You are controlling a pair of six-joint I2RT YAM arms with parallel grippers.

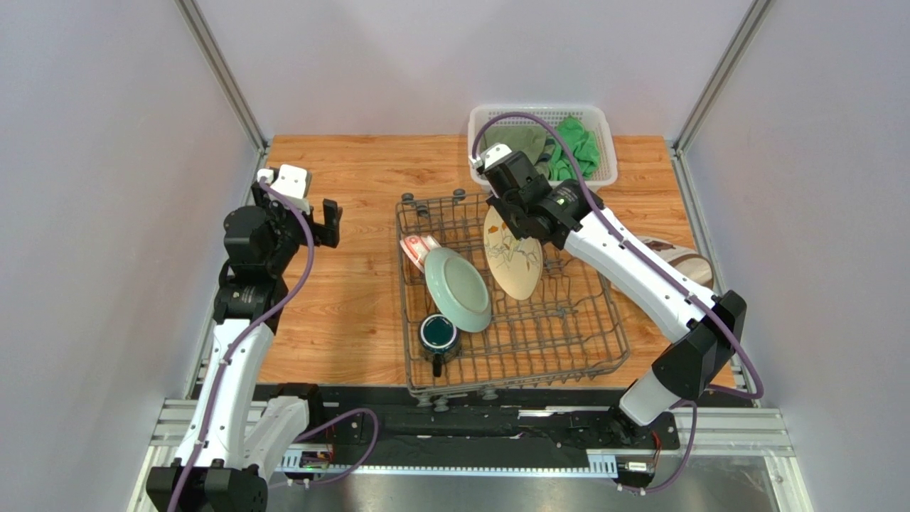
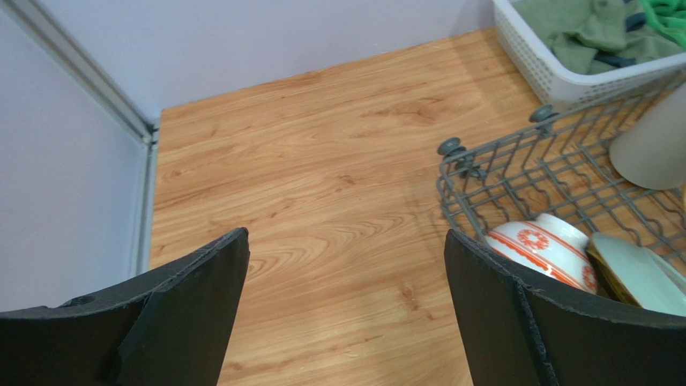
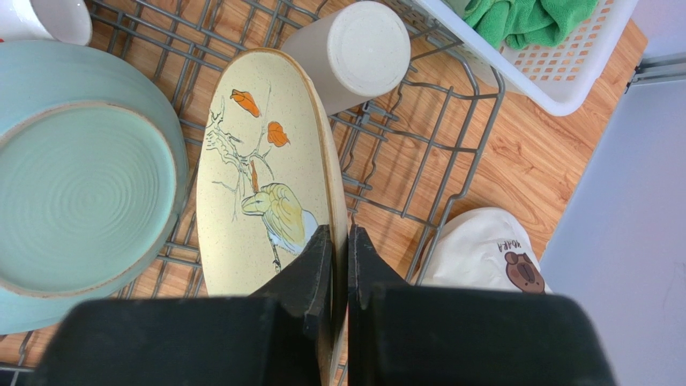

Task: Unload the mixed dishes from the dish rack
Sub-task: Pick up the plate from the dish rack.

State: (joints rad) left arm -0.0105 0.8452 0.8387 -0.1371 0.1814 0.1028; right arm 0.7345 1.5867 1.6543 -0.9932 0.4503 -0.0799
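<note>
The grey wire dish rack point(image 1: 409, 320) stands mid-table. In it a cream plate with a bird motif point(image 1: 515, 261) leans on edge, and my right gripper point(image 3: 338, 237) is shut on its upper rim point(image 3: 334, 169). Left of it leans a pale green plate point(image 1: 459, 288), with a red-and-white bowl point(image 1: 419, 249) behind and a dark teal mug point(image 1: 438, 336) in front. A tall beige cup point(image 3: 354, 52) lies in the rack's far part. My left gripper point(image 1: 302, 213) hangs open over bare wood left of the rack, with nothing between its fingers point(image 2: 483, 281).
A white mesh basket point(image 1: 603, 115) with green cloths point(image 1: 575, 144) sits at the back right, touching the rack's far corner. A beige cap with a bear print point(image 3: 483, 249) lies right of the rack. Grey walls close in the table on three sides.
</note>
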